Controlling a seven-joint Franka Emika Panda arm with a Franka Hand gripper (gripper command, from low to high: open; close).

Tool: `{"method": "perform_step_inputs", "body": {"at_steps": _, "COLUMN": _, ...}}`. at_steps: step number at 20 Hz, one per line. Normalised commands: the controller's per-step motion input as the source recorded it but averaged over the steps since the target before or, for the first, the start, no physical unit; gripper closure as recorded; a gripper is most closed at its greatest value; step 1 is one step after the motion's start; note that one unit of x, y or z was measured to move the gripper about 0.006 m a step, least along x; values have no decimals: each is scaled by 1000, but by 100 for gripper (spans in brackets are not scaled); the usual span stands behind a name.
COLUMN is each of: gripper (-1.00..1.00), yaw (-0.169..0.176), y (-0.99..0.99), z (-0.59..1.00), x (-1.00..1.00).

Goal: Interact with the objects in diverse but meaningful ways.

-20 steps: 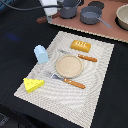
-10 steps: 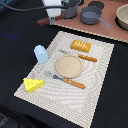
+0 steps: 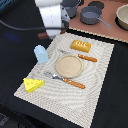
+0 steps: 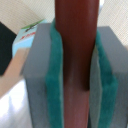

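My gripper (image 3: 50, 34) hangs over the far corner of the woven placemat (image 3: 97, 95) on the exterior view's left, shut on the thin brown sausage (image 3: 44, 35). In the wrist view the sausage (image 4: 75, 40) runs lengthwise between the green pads (image 4: 54, 85) of the grey fingers. Just below the gripper the light blue milk carton stands on the mat. Near the mat's front corner lies the yellow cheese wedge (image 3: 33, 84). The orange ridged block (image 3: 81, 46) rests at the mat's far side. The dark grey long-handled pan (image 3: 92, 16) sits on the brown surface behind.
A tan round plate (image 3: 68, 65) lies mid-mat with an orange-handled knife (image 3: 87, 58) and fork (image 3: 70, 81) beside it. A beige bowl (image 3: 122, 15) and another dark pot (image 3: 72, 6) stand at the back. Black tabletop (image 3: 115, 90) surrounds the mat.
The arm has moved level from the back edge toward the mat's far corner above the milk carton. Nothing on the mat has moved.
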Motion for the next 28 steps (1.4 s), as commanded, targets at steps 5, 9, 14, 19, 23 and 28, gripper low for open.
{"method": "perform_step_inputs", "body": {"at_steps": 5, "gripper": 100, "yaw": -86, "y": -622, "z": 82, "x": 643}}
{"method": "perform_step_inputs", "body": {"at_steps": 9, "gripper": 100, "yaw": -34, "y": -719, "z": 40, "x": 700}}
{"method": "perform_step_inputs", "body": {"at_steps": 14, "gripper": 100, "yaw": 0, "y": -784, "z": 0, "x": 770}}
{"method": "perform_step_inputs", "body": {"at_steps": 19, "gripper": 100, "yaw": -1, "y": -771, "z": 0, "x": 774}}
{"method": "perform_step_inputs", "body": {"at_steps": 23, "gripper": 100, "yaw": 0, "y": -679, "z": -6, "x": 839}}
{"method": "perform_step_inputs", "body": {"at_steps": 28, "gripper": 100, "yaw": -1, "y": -431, "z": -155, "x": 782}}
